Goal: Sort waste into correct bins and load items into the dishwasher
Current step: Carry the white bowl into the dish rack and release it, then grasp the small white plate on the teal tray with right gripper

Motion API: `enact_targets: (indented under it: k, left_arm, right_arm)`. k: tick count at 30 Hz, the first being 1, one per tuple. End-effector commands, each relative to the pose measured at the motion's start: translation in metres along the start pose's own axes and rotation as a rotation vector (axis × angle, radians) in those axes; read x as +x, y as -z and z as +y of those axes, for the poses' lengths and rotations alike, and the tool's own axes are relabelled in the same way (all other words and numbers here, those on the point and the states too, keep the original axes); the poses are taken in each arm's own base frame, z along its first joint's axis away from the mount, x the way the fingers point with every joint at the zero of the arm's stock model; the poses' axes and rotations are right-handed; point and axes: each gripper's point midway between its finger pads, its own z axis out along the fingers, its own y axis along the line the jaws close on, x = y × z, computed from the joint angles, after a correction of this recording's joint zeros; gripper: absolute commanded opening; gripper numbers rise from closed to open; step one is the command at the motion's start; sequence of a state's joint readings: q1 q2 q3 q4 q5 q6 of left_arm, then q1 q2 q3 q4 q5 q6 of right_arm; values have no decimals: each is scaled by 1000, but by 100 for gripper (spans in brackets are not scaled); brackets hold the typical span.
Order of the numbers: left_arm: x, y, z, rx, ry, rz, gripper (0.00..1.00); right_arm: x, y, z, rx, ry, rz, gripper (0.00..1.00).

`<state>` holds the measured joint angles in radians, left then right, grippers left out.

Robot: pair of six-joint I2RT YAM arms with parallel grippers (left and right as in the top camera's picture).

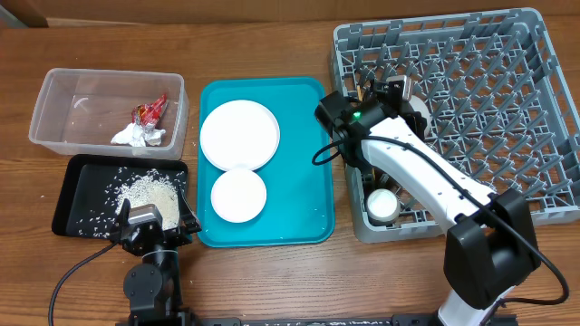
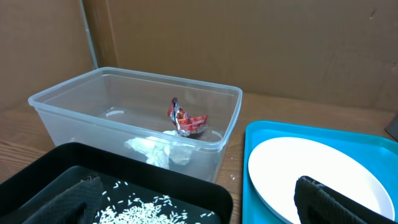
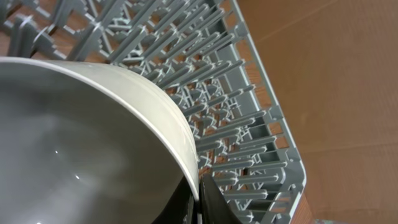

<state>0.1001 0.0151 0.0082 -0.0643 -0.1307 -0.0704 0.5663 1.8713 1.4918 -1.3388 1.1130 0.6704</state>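
Your right gripper (image 3: 198, 204) pinches the bowl (image 3: 93, 143) rim over the dish rack (image 3: 249, 124); left gripper (image 1: 152, 219) spread wide by the black tray (image 1: 83, 178).

looked like a robotics lab or test bench: plain wooden table (image 1: 272, 281) w/ a brown cardboard backdrop (image 2: 261, 43) behind it, and two robot arms, left arm (image 1: 149, 285) & right arm (image 1: 426, 177), standing at its near edge. kitchen stuff was set out like props across the top – grey dish rack (image 1: 507, 81), teal tray (image 1: 313, 181), clear tub (image 1: 54, 100), black tray (image 1: 77, 177) w/ rice (image 1: 149, 190) – each in its own spot.
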Motion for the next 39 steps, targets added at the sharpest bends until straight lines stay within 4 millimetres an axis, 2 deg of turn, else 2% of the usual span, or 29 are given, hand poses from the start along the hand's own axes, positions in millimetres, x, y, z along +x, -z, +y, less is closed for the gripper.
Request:
enact_targets:
  k: [1, 5, 9, 13, 14, 15, 17, 22, 26, 31, 34, 36, 37, 39]
  left_arm:
    - [-1, 0, 1, -6, -17, -8, 100]
    - [-1, 0, 1, -6, -17, -8, 100]
    - [-1, 0, 1, -6, -17, -8, 100]
    - [-1, 0, 1, -6, -17, -8, 100]
    - [-1, 0, 1, -6, -17, -8, 100]
    - [-1, 0, 1, -6, -17, -8, 100]
    - [-1, 0, 1, -6, -17, -8, 100]
    - [-1, 0, 1, -6, -17, -8, 100]
    - [-1, 0, 1, -6, -17, -8, 100]
    - [-1, 0, 1, -6, -17, -8, 100]
    - [-1, 0, 1, -6, -17, -8, 100]
    - [-1, 0, 1, -6, -17, -8, 100]
    - [-1, 0, 1, -6, -17, -8, 100]
    - [-1, 0, 1, -6, -17, -8, 100]
  right_arm:
    - [15, 3, 21, -23, 103, 37, 4]
    - [22, 18, 32, -32, 183, 17, 13]
    - [24, 36, 29, -2, 188, -38, 11]
    - [28, 37, 16, 38, 147, -31, 12]
    - [30, 37, 14, 42, 138, -24, 16]
    - [33, 38, 11, 51, 121, -17, 26]
    - [34, 42, 10, 52, 127, -24, 36]
    - [36, 68, 25, 5, 143, -93, 42]
    - [36, 94, 39, -61, 110, -144, 55]
    - [28, 111, 52, -174, 12, -92, 64]
    - [24, 123, 70, -289, 9, -49, 66]
    - [23, 134, 92, -403, 56, -23, 66]
    - [24, 141, 106, -477, 88, -7, 67]
    - [30, 166, 146, -724, 164, 54, 68]
